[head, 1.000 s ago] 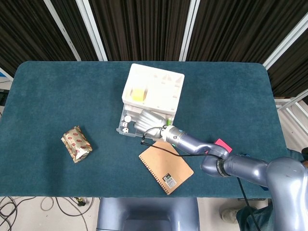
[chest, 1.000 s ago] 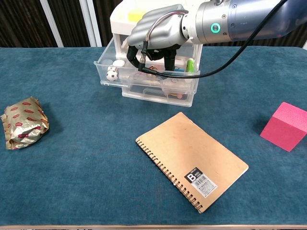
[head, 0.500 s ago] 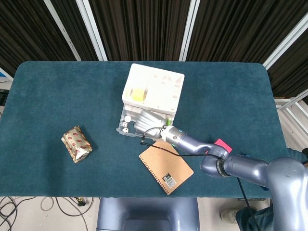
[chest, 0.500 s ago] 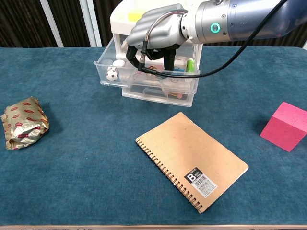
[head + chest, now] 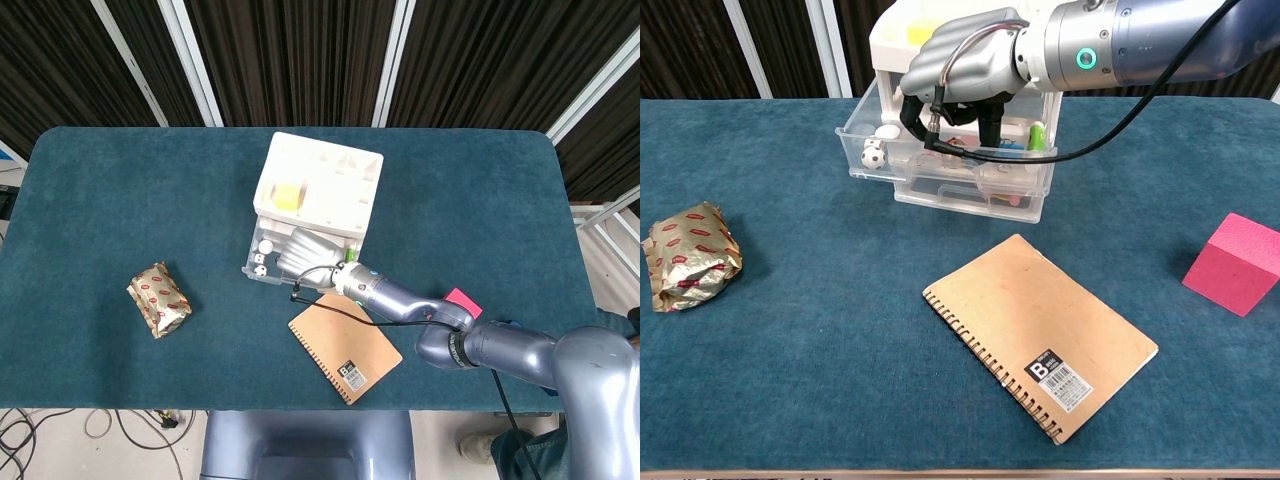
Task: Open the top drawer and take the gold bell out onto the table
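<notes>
Going left to right: a foil-wrapped packet (image 5: 690, 256) is sitting off at the left end of the worktop (image 5: 820, 350), well apart from everything else. Next comes the drawer unit (image 5: 318, 190), with its top drawer (image 5: 875, 152) already standing pulled out; a small soccer-ball thing (image 5: 873, 155) is lying at its left end. The right robot hand (image 5: 960, 70) is hanging over the open drawer with its fingers (image 5: 989, 118) curling down into it, and I can't tell whether they're closing on anything. The gold bell is partly showing through the drawer front, between that hand's fingers. A spiral notebook (image 5: 1040, 333) is lying in front of the unit, and a pink block (image 5: 1238, 262) is sitting at the far right. The left robot hand isn't showing at all, so the right one's nearer.
</notes>
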Controlling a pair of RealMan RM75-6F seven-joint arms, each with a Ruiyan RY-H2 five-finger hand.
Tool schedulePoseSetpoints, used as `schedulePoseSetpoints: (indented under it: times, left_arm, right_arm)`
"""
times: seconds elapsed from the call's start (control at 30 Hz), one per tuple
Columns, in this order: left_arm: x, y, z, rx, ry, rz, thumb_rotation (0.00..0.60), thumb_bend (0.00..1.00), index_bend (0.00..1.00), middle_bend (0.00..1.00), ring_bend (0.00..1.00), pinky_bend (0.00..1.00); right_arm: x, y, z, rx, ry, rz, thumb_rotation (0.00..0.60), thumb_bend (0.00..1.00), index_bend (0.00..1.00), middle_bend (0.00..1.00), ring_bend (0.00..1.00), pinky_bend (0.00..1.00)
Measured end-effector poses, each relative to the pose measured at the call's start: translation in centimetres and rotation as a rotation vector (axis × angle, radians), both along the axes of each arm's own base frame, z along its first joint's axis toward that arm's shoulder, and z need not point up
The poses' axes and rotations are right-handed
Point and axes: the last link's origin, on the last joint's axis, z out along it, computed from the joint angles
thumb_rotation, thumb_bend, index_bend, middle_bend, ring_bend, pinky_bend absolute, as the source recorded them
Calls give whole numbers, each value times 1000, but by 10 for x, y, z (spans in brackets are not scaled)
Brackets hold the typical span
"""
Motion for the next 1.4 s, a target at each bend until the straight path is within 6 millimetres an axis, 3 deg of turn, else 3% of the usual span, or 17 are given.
schedulePoseSetpoints:
  times: [0.47, 1.03, 1.23, 1.4]
  left_arm:
    - [0, 0, 0, 0, -2, 0, 600, 202, 104, 0, 0, 0]
    - [1, 0, 0, -2, -4, 0, 600, 202, 104, 0, 0, 0]
    - [1, 0, -1, -4, -2, -1, 600, 203, 104, 0, 0, 0]
    - [1, 1, 0, -2, 0, -3, 600, 202, 104, 0, 0, 0]
  right_arm:
    - [4, 1, 12, -13, -24, 6, 600, 349, 598, 979, 1000, 1000]
    - [1, 8, 73, -65, -121, -16, 600, 350, 609, 981, 1000, 1000]
    - [-17, 8, 107, -119, -135, -45, 600, 350, 611, 982, 1000, 1000]
    - [-47, 18, 128, -141, -108, -91, 600, 351, 613, 982, 1000, 1000]
